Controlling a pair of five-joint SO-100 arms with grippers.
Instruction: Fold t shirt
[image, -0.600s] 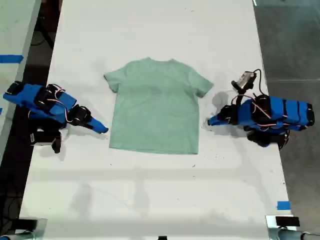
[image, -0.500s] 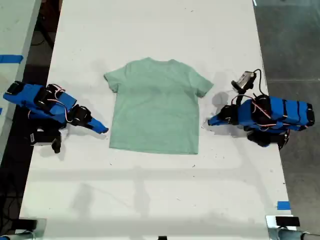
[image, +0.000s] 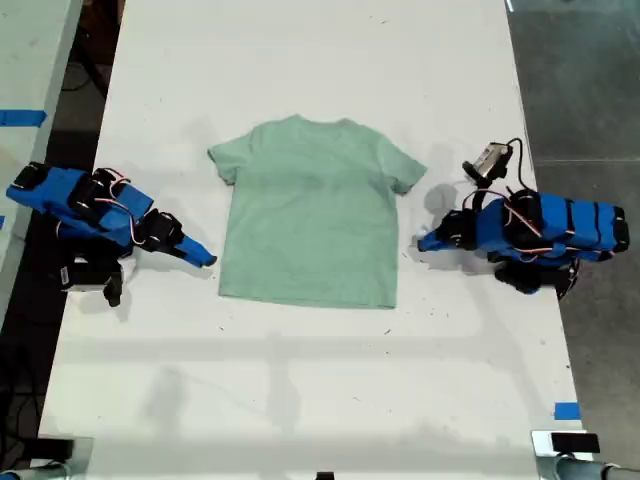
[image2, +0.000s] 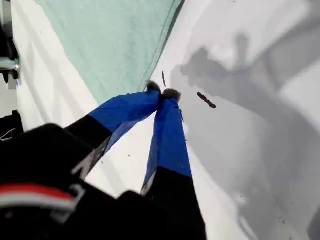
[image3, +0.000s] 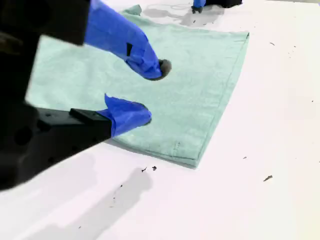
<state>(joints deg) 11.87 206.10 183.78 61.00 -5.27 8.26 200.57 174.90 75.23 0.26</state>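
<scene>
The pale mint-green t shirt (image: 310, 215) lies flat and unfolded on the white table (image: 300, 390), neck toward the exterior view's top. My first gripper (image: 422, 241) is on the exterior view's right, just off the shirt's side edge. In its wrist view my first gripper (image2: 162, 93) is shut and empty, its tips on bare table beside the t shirt (image2: 115, 40). My second gripper (image: 207, 260) is on the exterior view's left, near the shirt's lower corner. In its own view my second gripper (image3: 151, 92) is open, held above the near edge of the t shirt (image3: 200, 75).
Both blue arms rest low on the table, one at each long edge. Blue tape marks (image: 567, 410) sit near the exterior view's lower right and on the neighbouring surface (image: 20, 117) at its left. Dark floor borders the table on both sides. Small dark specks (image3: 149, 169) dot the tabletop.
My first gripper's tip has edged very slightly away from the t shirt. The shirt and the second arm have not moved.
</scene>
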